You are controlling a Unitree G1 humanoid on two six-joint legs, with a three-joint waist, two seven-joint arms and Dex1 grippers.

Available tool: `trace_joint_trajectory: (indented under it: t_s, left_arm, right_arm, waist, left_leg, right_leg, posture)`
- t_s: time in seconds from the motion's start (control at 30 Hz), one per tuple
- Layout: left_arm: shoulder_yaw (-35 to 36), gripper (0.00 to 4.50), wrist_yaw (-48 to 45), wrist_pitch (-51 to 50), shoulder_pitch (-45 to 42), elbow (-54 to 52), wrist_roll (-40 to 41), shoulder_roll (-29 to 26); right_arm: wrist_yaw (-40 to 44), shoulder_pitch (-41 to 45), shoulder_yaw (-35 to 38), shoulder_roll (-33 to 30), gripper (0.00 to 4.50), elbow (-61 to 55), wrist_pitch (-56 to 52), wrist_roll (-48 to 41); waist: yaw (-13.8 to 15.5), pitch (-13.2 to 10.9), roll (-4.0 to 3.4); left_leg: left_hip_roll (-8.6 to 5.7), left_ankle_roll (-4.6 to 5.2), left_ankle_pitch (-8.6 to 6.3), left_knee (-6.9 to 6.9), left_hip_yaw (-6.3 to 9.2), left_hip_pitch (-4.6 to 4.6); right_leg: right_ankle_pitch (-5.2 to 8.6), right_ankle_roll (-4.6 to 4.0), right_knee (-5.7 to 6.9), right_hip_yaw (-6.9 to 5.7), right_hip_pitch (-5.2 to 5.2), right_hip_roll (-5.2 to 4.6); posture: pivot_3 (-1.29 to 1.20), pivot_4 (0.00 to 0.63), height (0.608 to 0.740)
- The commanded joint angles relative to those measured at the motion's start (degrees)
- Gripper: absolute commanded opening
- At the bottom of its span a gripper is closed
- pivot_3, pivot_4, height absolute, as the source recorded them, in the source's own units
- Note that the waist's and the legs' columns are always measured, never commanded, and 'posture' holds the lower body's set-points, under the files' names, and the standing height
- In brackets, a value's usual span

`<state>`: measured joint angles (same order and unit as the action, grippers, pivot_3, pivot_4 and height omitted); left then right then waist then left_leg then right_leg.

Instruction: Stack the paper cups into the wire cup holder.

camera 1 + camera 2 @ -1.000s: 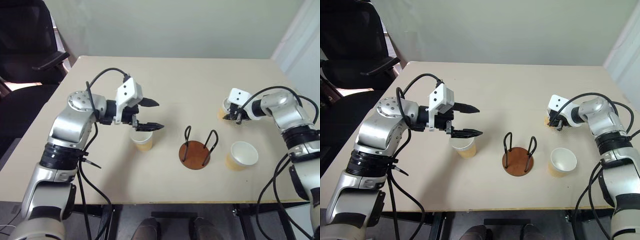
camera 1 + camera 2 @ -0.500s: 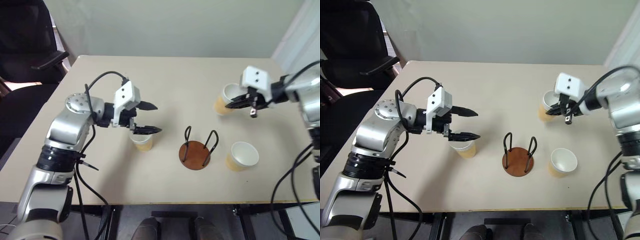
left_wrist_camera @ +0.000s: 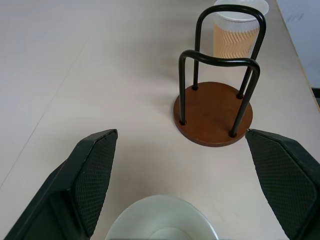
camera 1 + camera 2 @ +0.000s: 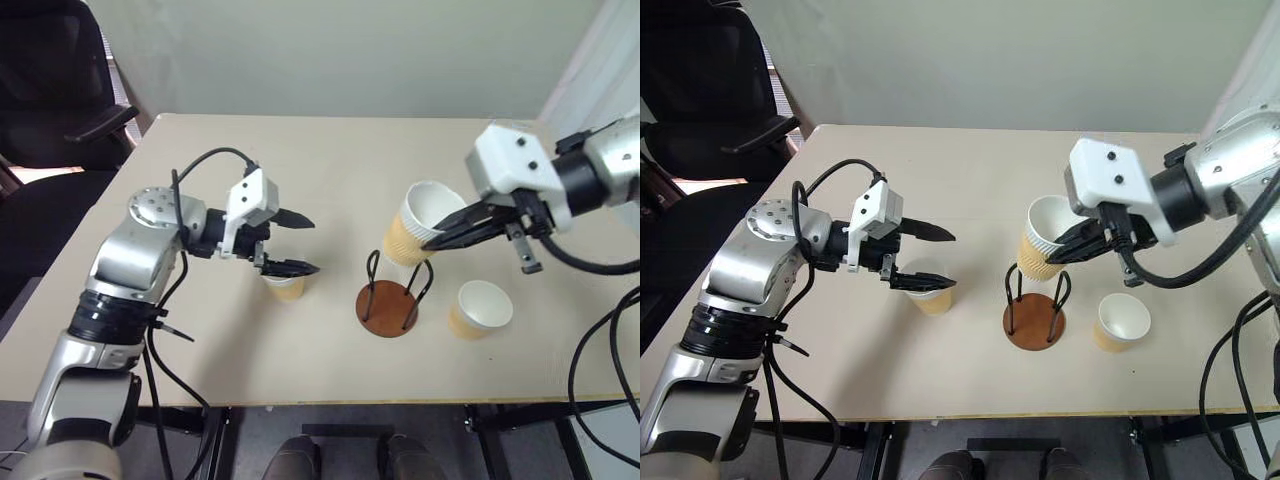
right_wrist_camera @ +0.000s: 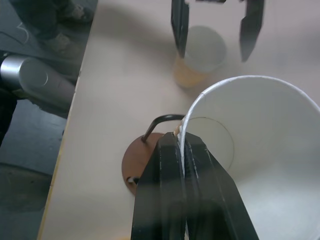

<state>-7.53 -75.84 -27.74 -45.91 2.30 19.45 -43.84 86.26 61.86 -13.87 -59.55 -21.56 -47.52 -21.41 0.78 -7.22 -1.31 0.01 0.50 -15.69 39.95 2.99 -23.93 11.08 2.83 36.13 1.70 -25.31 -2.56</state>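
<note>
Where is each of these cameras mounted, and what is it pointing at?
Head pair: look down over both arms at the table.
Left wrist: looks along the open left hand over a cup toward the holder.
Right wrist: looks along the right hand, pinching a cup's rim.
Shared: holder, cups.

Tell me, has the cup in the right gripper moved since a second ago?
Yes. The right gripper, jaws shut on the cup's rim, lifted it off the table's right side and carried it left, above the wire cup holder.
</note>
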Motion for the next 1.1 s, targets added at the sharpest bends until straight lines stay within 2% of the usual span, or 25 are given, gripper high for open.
trace_joint_trajectory:
  t_s: [0.03,0.3,0.33,0.4,0.43,0.53,0.7,0.83,1.0,1.1]
  left_arm:
    - [0.5,4.43,0.2,0.5,-1.4,-0.9,-0.3,-0.5]
    - [0.7,4.43,0.6,0.5,-1.1,-1.1,-0.7,-0.7]
    - [0.7,4.43,0.7,0.5,-1.2,-1.0,-0.8,-0.7]
    - [0.9,4.43,0.5,0.7,-1.1,-1.0,-1.0,-1.1]
    - [1.0,4.43,0.3,0.8,-1.1,-1.1,-1.2,-1.4]
    - [0.8,4.43,-1.2,2.1,-0.8,-1.7,-2.1,-3.3]
    - [0.2,4.43,-6.2,5.0,0.3,-3.4,-2.5,-8.0]
    - [-2.6,4.43,-13.8,12.0,0.5,-4.1,-5.6,-13.5]
    - [-5.8,4.43,-16.7,17.0,-0.2,-2.9,-5.9,-16.1]
    - [-7.5,4.43,-16.5,21.2,-0.4,-0.3,-8.5,-15.0]
  right_arm:
    - [-0.7,-0.5,0.0,-0.2,0.02,-0.4,2.0,0.6]
    - [-4.7,-3.5,-3.0,3.9,0.02,0.0,3.0,2.4]
    - [-5.1,-3.7,-3.3,4.2,0.43,0.0,3.1,2.6]
    - [-6.0,-3.9,-2.8,4.6,0.91,-0.4,2.4,2.3]
    - [-6.5,-4.1,-2.4,4.6,0.99,-0.6,2.2,2.2]
    - [-8.5,-4.5,-0.7,4.2,1.94,-1.0,1.2,1.8]
    - [-10.9,-5.0,3.7,3.2,1.94,-1.6,-1.8,-0.9]
    - [-11.5,-4.5,11.8,2.3,1.94,-1.3,-9.6,-9.2]
    - [-12.1,-4.5,14.1,1.0,1.94,-1.8,-12.2,-13.6]
    - [-13.3,-4.8,14.7,1.0,1.94,-2.5,-12.9,-15.5]
  waist:
    - [0.0,0.0,0.0]
    - [-0.1,0.0,0.0]
    - [-0.1,0.0,0.0]
    - [-0.1,0.0,0.0]
    - [-0.1,0.0,0.0]
    - [-0.1,0.0,0.0]
    - [-0.1,0.0,0.0]
    - [-0.1,0.0,0.0]
    - [-0.2,0.0,0.0]
    - [-0.3,0.0,0.0]
  left_leg:
    - [0.0,0.0,0.0,-0.01,0.0,0.0]
    - [0.01,0.01,-0.01,-0.06,-0.01,-0.01]
    - [0.01,0.01,-0.01,-0.05,0.0,-0.01]
    - [0.0,0.01,-0.01,-0.04,0.0,-0.03]
    - [0.0,0.01,-0.01,-0.03,-0.01,-0.03]
    - [0.01,0.01,-0.01,-0.06,0.01,-0.03]
    - [0.01,0.01,-0.01,-0.11,0.0,-0.05]
    - [-0.01,0.02,-0.02,-0.15,-0.01,-0.07]
    - [0.0,0.02,-0.02,-0.19,0.01,-0.07]
    - [0.0,0.02,-0.01,-0.2,0.01,-0.06]
  right_leg:
    - [-0.02,0.03,0.0,0.0,0.0,0.0]
    - [-0.03,0.06,-0.07,-0.01,-0.02,0.0]
    - [-0.03,0.06,-0.07,-0.02,-0.02,0.0]
    - [-0.03,0.07,-0.07,-0.02,-0.02,0.0]
    - [-0.03,0.07,-0.08,-0.01,-0.01,0.0]
    - [-0.03,0.07,-0.07,-0.02,-0.03,0.0]
    - [-0.02,0.06,-0.13,-0.03,-0.05,0.01]
    - [0.01,0.02,-0.15,-0.01,-0.07,0.01]
    - [0.15,-0.21,-0.12,0.0,-0.09,0.0]
    - [0.14,-0.2,-0.06,0.0,-0.13,0.0]
  posture:
    - [0.0,0.15,0.74]
    - [0.0,0.15,0.74]
    - [0.0,0.15,0.74]
    - [0.0,0.15,0.74]
    - [0.0,0.15,0.74]
    - [0.0,0.15,0.74]
    - [0.0,0.15,0.74]
    - [0.0,0.15,0.74]
    - [0.0,0.15,0.74]
    - [0.0,0.15,0.74]
